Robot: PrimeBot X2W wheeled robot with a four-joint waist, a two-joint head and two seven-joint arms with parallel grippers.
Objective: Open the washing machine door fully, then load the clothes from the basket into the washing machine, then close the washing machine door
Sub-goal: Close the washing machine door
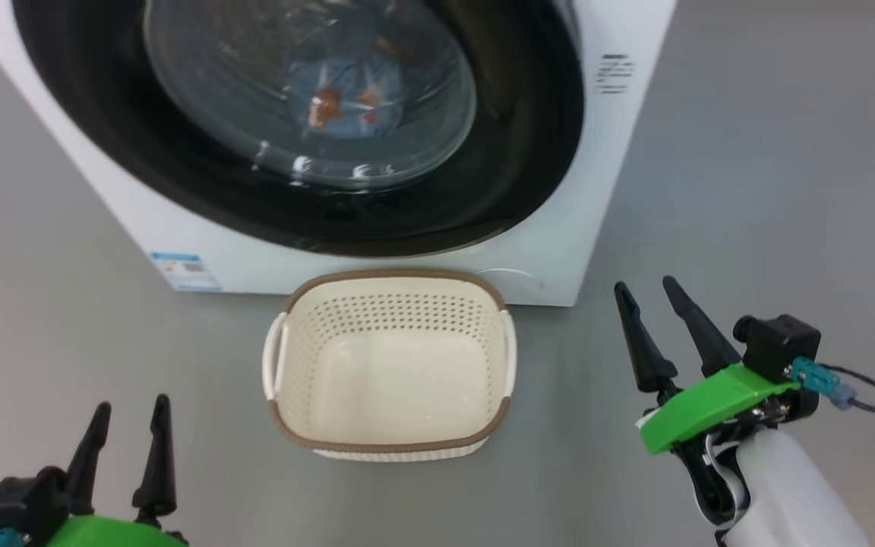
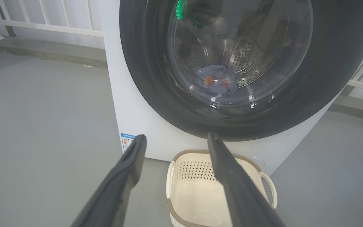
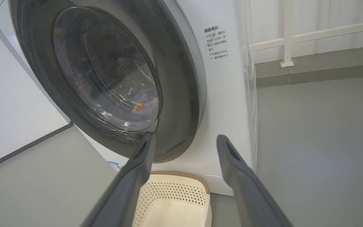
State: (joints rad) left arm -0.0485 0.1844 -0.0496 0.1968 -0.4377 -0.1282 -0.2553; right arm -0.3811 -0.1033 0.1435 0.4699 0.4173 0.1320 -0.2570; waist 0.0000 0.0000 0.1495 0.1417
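Apparently the round, black-rimmed glass washing machine door (image 1: 529, 152) lies shut on the big white washing machine (image 1: 202, 220), light blue printed clothes (image 1: 346, 102) inside, cream perforated plastic basket (image 1: 388, 275) empty. Left gripper (image 1: 132, 403) and right gripper (image 1: 644, 283) stand spread, holding nothing; any latching push belongs on the rim, not glass.

Washing machine (image 1: 559, 228): big and white, at the top
Door (image 1: 529, 175): round with a black rim and a glass bowl, shut flat on the machine
Clothes (image 1: 346, 99): light blue with orange bits, behind the glass
Blue label (image 1: 185, 271): low on the machine's left side
Basket (image 1: 392, 319): cream with a brown rim, on the grey floor (image 1: 749, 190) just in front of the machine, its bare bottom showing
Left gripper (image 1: 132, 404): lower left, fingers apart, touching nothing
Right gripper (image 1: 644, 284): right of the basket, fingers apart, touching nothing
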